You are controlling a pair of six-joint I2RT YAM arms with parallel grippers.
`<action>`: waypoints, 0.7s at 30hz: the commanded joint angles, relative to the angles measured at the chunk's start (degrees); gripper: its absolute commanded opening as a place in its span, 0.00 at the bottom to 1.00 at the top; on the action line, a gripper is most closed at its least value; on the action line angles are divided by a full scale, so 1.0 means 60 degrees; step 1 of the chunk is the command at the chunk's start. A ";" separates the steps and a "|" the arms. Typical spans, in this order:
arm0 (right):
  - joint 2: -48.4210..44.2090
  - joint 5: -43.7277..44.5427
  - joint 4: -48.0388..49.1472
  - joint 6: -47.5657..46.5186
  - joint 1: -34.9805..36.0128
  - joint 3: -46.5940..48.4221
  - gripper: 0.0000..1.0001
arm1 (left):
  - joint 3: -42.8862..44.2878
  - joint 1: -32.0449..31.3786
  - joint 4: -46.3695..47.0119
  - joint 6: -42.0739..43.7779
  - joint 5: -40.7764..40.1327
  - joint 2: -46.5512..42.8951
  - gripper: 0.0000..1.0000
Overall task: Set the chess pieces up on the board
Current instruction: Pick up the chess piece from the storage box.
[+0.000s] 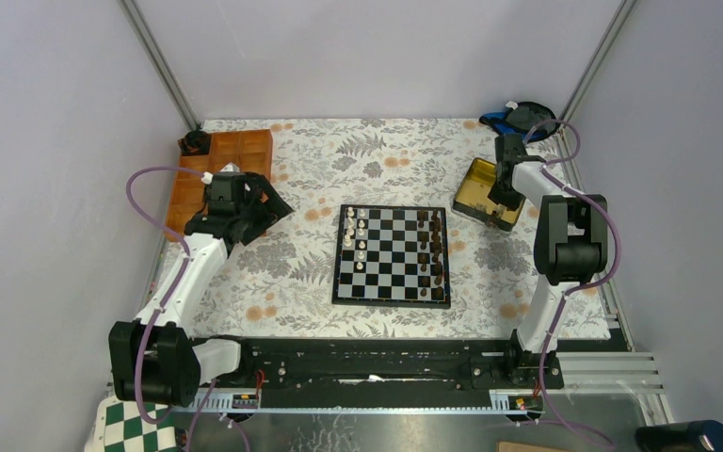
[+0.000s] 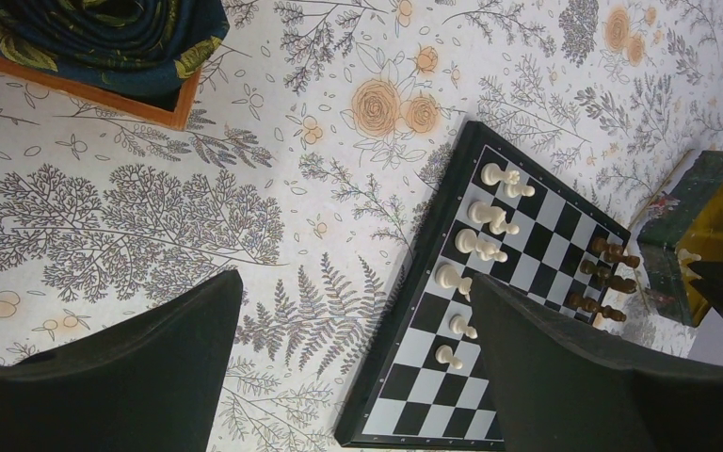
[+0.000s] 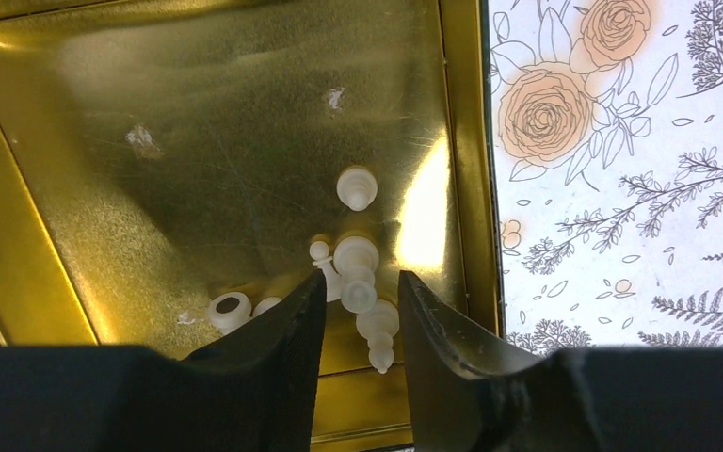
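Right wrist: right gripper [image 3: 361,277] half-spread, straddling a white chess piece [image 3: 356,256] in the gold tin [image 3: 198,141], not clamped. Wide-open, empty left gripper [image 2: 355,280] hangs near the board [image 2: 541,247].

My white-and-black left arm [image 1: 184,273] reaches forward along the left side with its wrist turned inward. Its black left gripper [image 2: 356,282] hangs with jaws spread wide. My matching right arm [image 1: 565,240] folds high at the elbow. Its black right gripper [image 3: 361,282] points steeply down at the far right, jaws only partly apart.
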 commanded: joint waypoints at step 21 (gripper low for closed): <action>-0.0338 -0.0250 0.0096 -0.0128 -0.0085 0.0064 0.00 | 0.0190 -0.0046 0.0060 0.0038 -0.0172 -0.0084 0.99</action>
